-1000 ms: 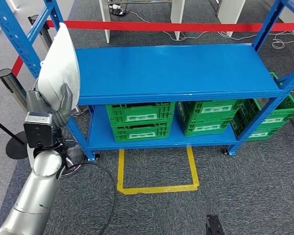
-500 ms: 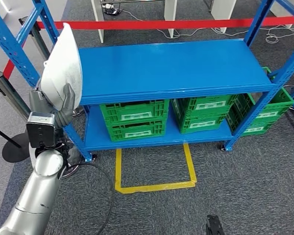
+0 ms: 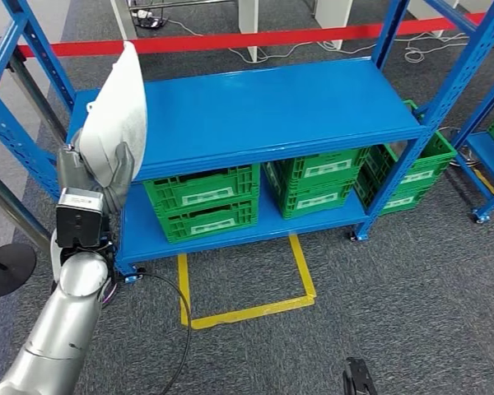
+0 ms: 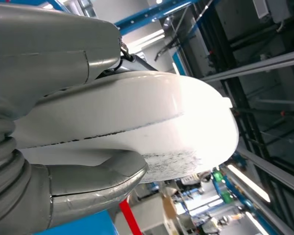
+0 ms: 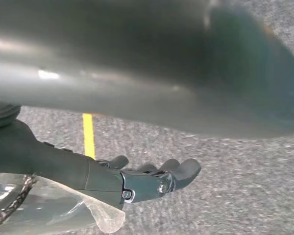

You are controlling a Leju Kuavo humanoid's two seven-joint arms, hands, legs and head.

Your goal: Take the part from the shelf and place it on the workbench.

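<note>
Fingers (image 4: 97, 178) and thumb of left hand (image 3: 101, 169) clasp white part (image 3: 117, 111) from opposite faces, holding it upright at the left end of the blue shelf (image 3: 263, 107). Right hand (image 5: 145, 181) hangs above grey carpet, fingers extended, empty.

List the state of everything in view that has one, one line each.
white part: held up, off the shelf.
left hand: grips the part.
right hand: empty, fingers loosely extended over the carpet.
top shelf: bare.
green crates: stacked on the lower shelf.
</note>
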